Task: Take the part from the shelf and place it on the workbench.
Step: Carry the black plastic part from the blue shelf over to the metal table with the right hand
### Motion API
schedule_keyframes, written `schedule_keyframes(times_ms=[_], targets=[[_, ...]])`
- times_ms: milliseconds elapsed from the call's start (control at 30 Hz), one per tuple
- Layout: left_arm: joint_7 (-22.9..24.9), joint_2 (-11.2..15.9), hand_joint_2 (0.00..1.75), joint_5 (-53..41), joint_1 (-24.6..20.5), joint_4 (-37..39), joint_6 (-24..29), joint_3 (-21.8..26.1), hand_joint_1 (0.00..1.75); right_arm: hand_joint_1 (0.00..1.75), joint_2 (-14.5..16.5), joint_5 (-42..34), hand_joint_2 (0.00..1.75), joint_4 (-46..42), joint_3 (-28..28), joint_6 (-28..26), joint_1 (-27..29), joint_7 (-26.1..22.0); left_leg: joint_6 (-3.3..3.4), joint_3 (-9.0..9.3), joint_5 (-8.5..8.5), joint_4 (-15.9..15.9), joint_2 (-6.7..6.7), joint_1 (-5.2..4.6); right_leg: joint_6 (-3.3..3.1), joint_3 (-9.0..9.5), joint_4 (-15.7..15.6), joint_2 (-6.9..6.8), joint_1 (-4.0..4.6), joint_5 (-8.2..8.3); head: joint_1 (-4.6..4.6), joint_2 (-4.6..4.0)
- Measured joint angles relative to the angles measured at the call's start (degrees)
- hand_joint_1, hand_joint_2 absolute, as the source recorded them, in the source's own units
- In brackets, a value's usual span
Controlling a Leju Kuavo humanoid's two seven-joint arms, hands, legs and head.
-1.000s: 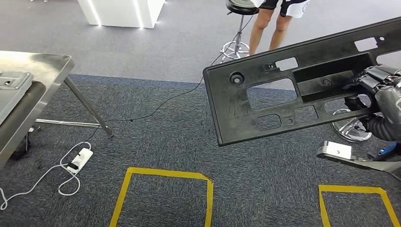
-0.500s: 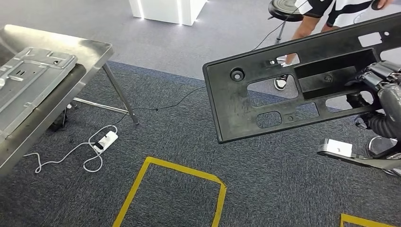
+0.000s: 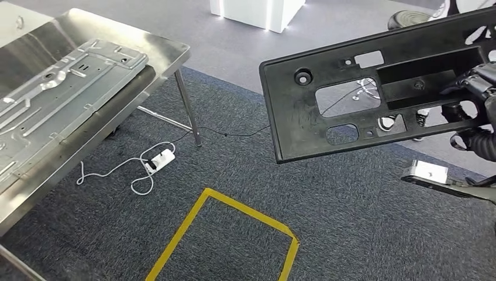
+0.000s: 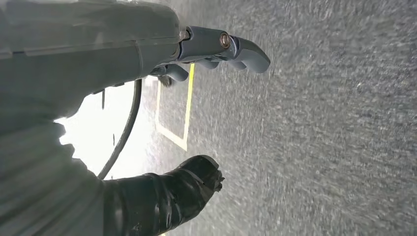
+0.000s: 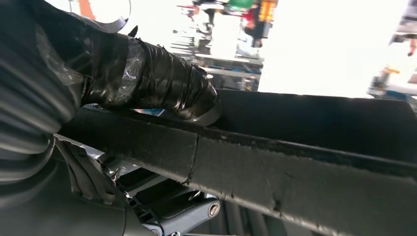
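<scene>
The part is a long black plastic panel [image 3: 304, 129] with several cut-outs. My right hand [image 3: 476, 96] grips it by its lower edge and holds it up in the air, tilted, over the carpet. In the right wrist view my taped black thumb [image 5: 162, 83] presses on the panel's edge [image 5: 295, 167]. The steel workbench [image 3: 166, 55] stands at the left, well apart from the panel, with a stamped metal sheet [image 3: 64, 88] lying on it. My left hand [image 4: 206, 59] hangs over the carpet with its fingers apart and nothing in it.
A bench leg [image 3: 187, 114] slants down to the carpet, and a white power strip with its cable [image 3: 159, 159] lies beside it. A yellow tape square [image 3: 234, 205] marks the floor ahead. A white pedestal [image 3: 257, 12] and a stool [image 3: 409, 17] stand farther back.
The whole picture has shifted, so the camera has turned toward the workbench, which now shows much more of its top. The panel stays held in my right hand as before.
</scene>
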Motion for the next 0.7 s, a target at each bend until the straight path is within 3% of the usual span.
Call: schedule_keyframes(times_ms=[67, 133, 167, 233, 300, 367, 433, 467, 533, 600, 667, 700], targets=[[-0.03, -0.11, 1.75, 0.00, 0.09, -0.08, 0.08, 0.01, 0.00, 1.75, 0.01, -0.26, 1.75, 0.21, -0.09, 0.13, -0.20, 0.01, -0.38, -0.26, -0.56, 0.96, -1.68, 0.06, 0.01, 2.26, -6.48, 2.43, -0.33, 3.91, 0.01, 0.00], [-0.03, -0.17, 1.75, -0.01, 0.12, -0.13, 0.25, 0.02, 0.00, 1.75, -0.13, -0.65, 1.75, 0.45, -0.32, 0.40, -0.43, 0.07, -0.82, -1.15, -0.78, 1.85, -3.21, 0.16, -0.14, 3.54, -9.87, 4.85, -0.55, 4.71, -0.04, 0.00], [-0.03, -0.18, 1.75, -0.04, 0.14, -0.14, 0.33, 0.02, 0.00, 1.75, -0.21, -0.79, 1.75, 0.67, -0.48, 0.62, -0.61, 0.11, -1.09, -1.60, -0.65, 2.03, -4.03, 0.23, -0.28, 3.66, -10.08, 5.03, -0.48, 4.39, -0.05, 0.00], [-0.04, -0.22, 1.75, -0.16, 0.41, -0.17, 0.44, 0.01, 0.00, 1.75, -0.32, -1.04, 1.75, 1.13, -0.80, 1.05, -1.18, 0.19, -1.65, -2.00, -0.45, 2.01, -5.12, 0.35, -0.78, 4.05, -10.53, 3.34, -0.49, 4.37, -0.04, 0.00], [-0.03, -0.36, 1.75, -0.40, 0.55, -0.19, 0.62, 0.00, 0.00, 1.75, -0.42, -1.41, 1.75, 1.62, -1.07, 1.51, -1.93, 0.19, -2.23, -2.99, -1.70, 4.13, -2.32, 0.11, -1.49, 4.83, -11.15, 1.49, -0.57, 4.42, -0.26, 0.00], [0.00, -0.45, 1.75, -0.72, 0.36, -0.20, 0.99, 0.00, 0.00, 1.75, -0.63, -1.68, 1.75, 2.17, -1.45, 2.02, -2.69, 0.16, -2.69, -6.11, -4.62, 10.38, 1.99, 0.11, -2.03, 5.41, -11.48, -0.33, -0.22, 4.30, -0.48, 0.00], [0.05, -0.46, 1.75, -0.95, 0.24, -0.20, 1.33, 0.00, 0.00, 1.75, -0.76, -1.77, 1.75, 2.87, -1.80, 2.44, -3.37, 0.12, -2.84, -9.52, -6.39, 16.42, 3.39, 0.40, -2.26, 5.64, -11.50, -2.12, 0.17, 4.05, -0.49, 0.00], [0.07, -0.50, 1.75, -1.02, 0.27, -0.20, 1.44, 0.00, 0.00, 1.75, -0.77, -1.78, 1.75, 3.23, -1.90, 2.63, -3.56, 0.07, -2.80, -10.00, -5.90, 16.99, 3.55, 0.50, -2.30, 5.79, -11.50, -2.97, 0.30, 3.88, -0.49, 0.00], [0.11, -0.61, 1.75, -1.05, 0.36, -0.20, 1.69, 0.00, 0.00, 1.75, -0.81, -1.78, 1.75, 3.78, -1.98, 2.95, -3.80, -0.09, -2.52, -7.53, -2.31, 11.82, 4.19, 0.54, -2.25, 6.34, -11.50, -4.49, 0.46, 3.44, -0.49, 0.00], [0.16, -0.66, 1.75, -1.15, 0.33, -0.26, 2.17, -0.01, 0.00, 1.75, -0.96, -1.76, 1.75, 4.15, -2.27, 3.06, -3.92, -0.15, -1.86, -3.78, 0.21, 4.63, 6.94, -0.19, -2.01, 6.89, -11.55, -5.81, 0.62, 2.96, -0.48, 0.00], [0.25, -0.62, 1.75, -1.36, 0.25, -0.46, 2.59, -0.02, 0.00, 1.75, -1.15, -1.73, 1.75, 4.47, -2.74, 3.09, -3.94, -0.15, -1.08, -2.41, 0.21, 1.83, 8.53, -1.14, -1.53, 7.20, -11.70, -7.06, 0.70, 2.61, -0.45, 0.00], [0.30, -0.61, 1.75, -1.46, 0.27, -0.56, 2.75, -0.02, 0.00, 1.75, -1.20, -1.72, 1.75, 4.62, -2.94, 3.12, -3.95, -0.15, -0.72, -2.32, 0.17, 1.48, 7.99, -1.40, -1.22, 7.42, -11.81, -7.70, 0.75, 2.45, -0.45, 0.00]])
